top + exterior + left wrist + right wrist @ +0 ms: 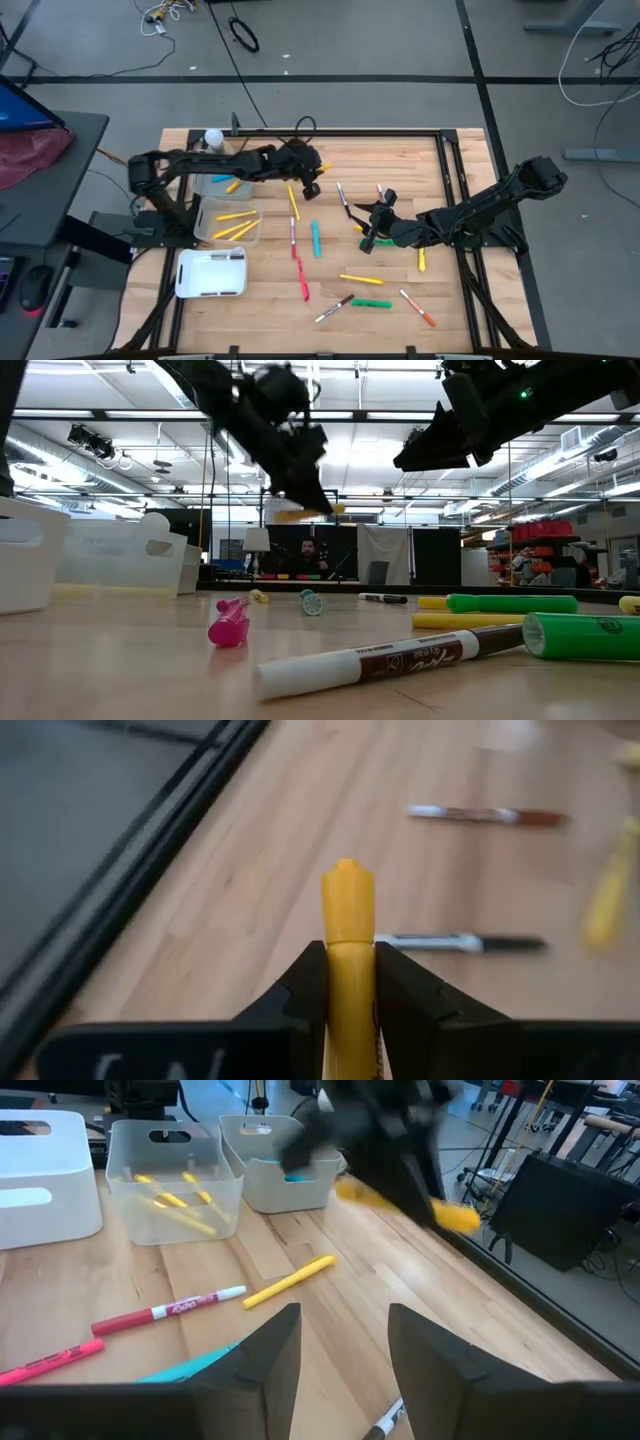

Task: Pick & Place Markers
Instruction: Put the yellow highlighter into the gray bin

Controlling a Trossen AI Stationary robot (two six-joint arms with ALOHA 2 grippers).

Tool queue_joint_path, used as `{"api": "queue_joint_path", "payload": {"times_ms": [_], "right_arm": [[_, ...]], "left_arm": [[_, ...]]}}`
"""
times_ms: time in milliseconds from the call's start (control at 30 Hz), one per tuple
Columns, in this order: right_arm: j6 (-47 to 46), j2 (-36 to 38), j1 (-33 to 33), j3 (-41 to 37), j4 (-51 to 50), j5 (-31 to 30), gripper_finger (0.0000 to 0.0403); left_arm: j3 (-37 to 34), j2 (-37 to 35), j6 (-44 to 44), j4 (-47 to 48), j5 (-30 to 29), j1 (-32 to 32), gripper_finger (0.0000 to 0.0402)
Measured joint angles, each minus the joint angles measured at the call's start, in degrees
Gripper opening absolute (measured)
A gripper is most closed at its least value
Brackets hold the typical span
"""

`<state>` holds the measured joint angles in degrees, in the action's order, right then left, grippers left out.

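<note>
While left fingers (350, 990) clamp yellow marker (348, 920) | right fingers (345, 1350) apart, empty

You are looking at a pale wooden slatted tabletop (330, 320) edged by a black metal frame. Toward its left side sit two clear plastic bins (228, 222) and a white plastic bin (211, 274). Black cables (243, 35) lie on the grey floor beyond.
</note>
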<state>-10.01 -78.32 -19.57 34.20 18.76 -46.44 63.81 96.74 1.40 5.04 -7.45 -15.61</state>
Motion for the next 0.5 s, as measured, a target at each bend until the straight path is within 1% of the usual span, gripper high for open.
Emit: {"api": "queue_joint_path", "payload": {"times_ms": [67, 100, 133, 200, 300, 367, 500], "right_arm": [[0.0, 0.0, 0.0, 0.0, 0.0, 0.0, 0.0152], [0.0, 0.0, 0.0, 0.0, 0.1, 0.0, 0.0152], [0.0, 0.0, 0.0, 0.0, 0.2, 0.0, 0.0152], [0.0, 0.0, 0.0, 0.0, 0.4, 0.0, 0.0152], [0.0, 0.0, 0.0, 0.0, 0.7, 0.0, 0.0152], [0.1, 0.0, 0.0, 0.0, 0.9, 0.0, 0.0152], [0.5, 0.0, 0.0, 0.0, 1.3, 0.0, 0.0152]], "left_arm": [[0.0, -3.4, 4.7, 4.4, -0.3, 1.6, 0.0067], [0.0, -4.9, 6.7, 6.8, -1.4, 2.5, 0.0067], [0.0, -6.6, 8.4, 9.3, -2.8, 3.3, 0.0067], [0.0, -9.5, 9.6, 15.5, -7.5, 4.7, 0.0067], [0.0, -13.4, 8.3, 26.5, -14.8, 5.6, 0.0067], [0.0, -15.8, 6.4, 34.6, -18.2, 5.0, 0.0070], [0.0, -20.1, 1.4, 48.9, -21.3, 0.9, 0.0069]]}}
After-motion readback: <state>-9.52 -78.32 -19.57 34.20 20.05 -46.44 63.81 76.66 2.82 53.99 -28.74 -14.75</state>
